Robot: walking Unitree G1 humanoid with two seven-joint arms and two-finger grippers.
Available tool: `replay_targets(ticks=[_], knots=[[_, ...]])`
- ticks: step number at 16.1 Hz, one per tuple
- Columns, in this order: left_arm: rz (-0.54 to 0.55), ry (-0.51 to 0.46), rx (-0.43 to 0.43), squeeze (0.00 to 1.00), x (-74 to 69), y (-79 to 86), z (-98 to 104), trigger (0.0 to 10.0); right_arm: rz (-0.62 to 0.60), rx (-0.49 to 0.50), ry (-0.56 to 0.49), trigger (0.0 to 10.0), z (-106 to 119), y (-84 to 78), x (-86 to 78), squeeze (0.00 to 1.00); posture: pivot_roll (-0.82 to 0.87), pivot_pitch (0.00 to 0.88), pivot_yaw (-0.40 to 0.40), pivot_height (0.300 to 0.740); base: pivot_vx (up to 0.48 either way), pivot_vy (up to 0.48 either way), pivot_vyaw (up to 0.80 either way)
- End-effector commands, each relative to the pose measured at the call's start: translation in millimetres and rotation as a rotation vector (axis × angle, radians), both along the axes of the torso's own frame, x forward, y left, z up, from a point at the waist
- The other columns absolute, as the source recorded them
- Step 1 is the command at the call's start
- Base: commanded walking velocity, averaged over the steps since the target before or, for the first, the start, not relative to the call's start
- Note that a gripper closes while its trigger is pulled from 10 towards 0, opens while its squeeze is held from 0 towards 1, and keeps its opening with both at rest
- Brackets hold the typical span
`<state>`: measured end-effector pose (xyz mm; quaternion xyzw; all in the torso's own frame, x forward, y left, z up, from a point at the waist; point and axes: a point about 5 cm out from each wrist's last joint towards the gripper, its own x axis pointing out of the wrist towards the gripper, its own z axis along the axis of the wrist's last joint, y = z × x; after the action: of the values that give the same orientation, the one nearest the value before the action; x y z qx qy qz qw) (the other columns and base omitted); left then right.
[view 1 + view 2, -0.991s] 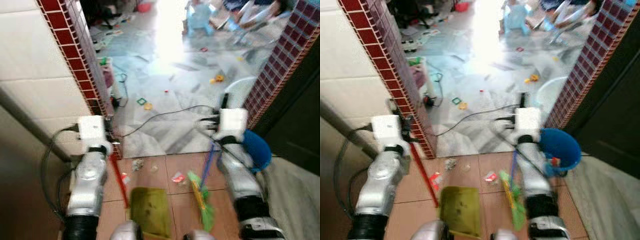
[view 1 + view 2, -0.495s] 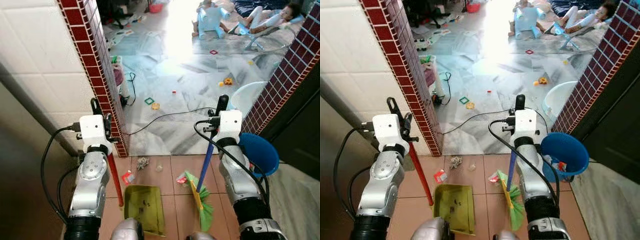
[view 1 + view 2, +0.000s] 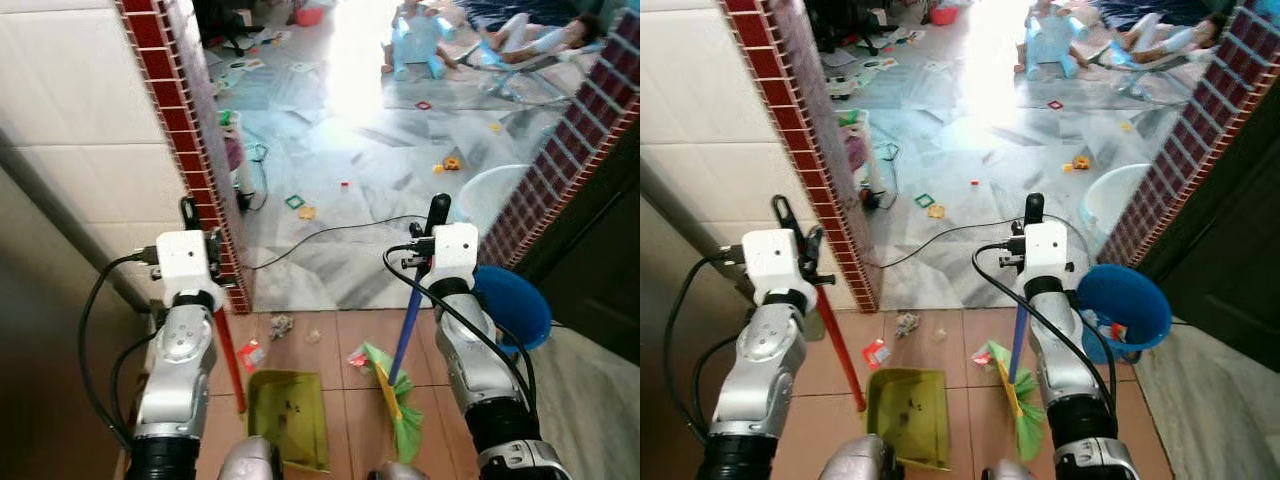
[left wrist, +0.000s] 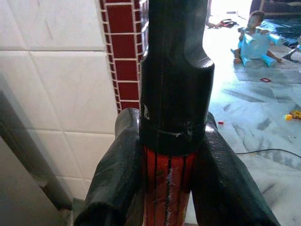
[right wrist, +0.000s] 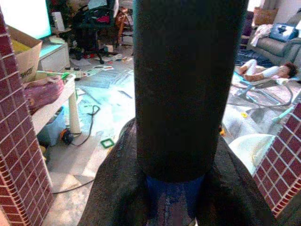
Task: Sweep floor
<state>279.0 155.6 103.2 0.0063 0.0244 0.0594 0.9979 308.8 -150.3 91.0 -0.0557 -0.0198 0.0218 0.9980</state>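
Terracotta floor tiles [image 3: 330,340] fill the lower centre of the head views, where the olive-green plastic dustpan [image 3: 288,418] lies flat beside the green-bristled broom head [image 3: 402,410], with scraps of litter [image 3: 283,325] just above them. At lower left, the left gripper [image 4: 171,179] is clamped on the red dustpan handle with its black cap [image 4: 173,70]. Right of centre, the right gripper [image 5: 175,188] is clamped on the blue broomstick with its black grip [image 5: 188,84], next to the round blue plastic bin [image 3: 1123,308] at the right.
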Motion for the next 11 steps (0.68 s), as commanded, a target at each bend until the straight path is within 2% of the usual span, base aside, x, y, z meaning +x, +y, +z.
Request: replay_targets(ticks=[1, 7, 9, 11], knots=[[-0.012, -0.044, 0.002, 0.0, 1.0, -2.3, 10.5, 10.0, -0.015, -0.005, -0.024, 10.0, 6.2, -3.4, 2.5, 0.0, 0.0, 0.0, 0.006, 0.74, 0.0, -0.334, 0.55], [-0.022, -0.005, 0.012, 0.0, -4.2, -1.1, 1.0, 10.0, -0.037, -0.007, -0.02, 10.0, 5.6, -12.0, -0.4, 0.0, -0.02, 0.0, 0.008, 0.74, 0.0, -0.322, 0.0], [-0.024, -0.019, -0.006, 0.0, -1.9, -2.6, 5.2, 10.0, -0.046, -0.009, -0.019, 10.0, 6.3, -11.4, 0.4, 0.0, -0.02, 0.0, 0.006, 0.74, 0.0, 0.0, 0.0], [-0.023, -0.067, 0.024, 0.0, 2.8, -1.7, 17.6, 10.0, -0.013, -0.012, -0.042, 10.0, 11.8, -4.0, 1.2, 0.0, -0.01, 0.0, 0.009, 0.74, 0.0, 0.0, 0.0]])
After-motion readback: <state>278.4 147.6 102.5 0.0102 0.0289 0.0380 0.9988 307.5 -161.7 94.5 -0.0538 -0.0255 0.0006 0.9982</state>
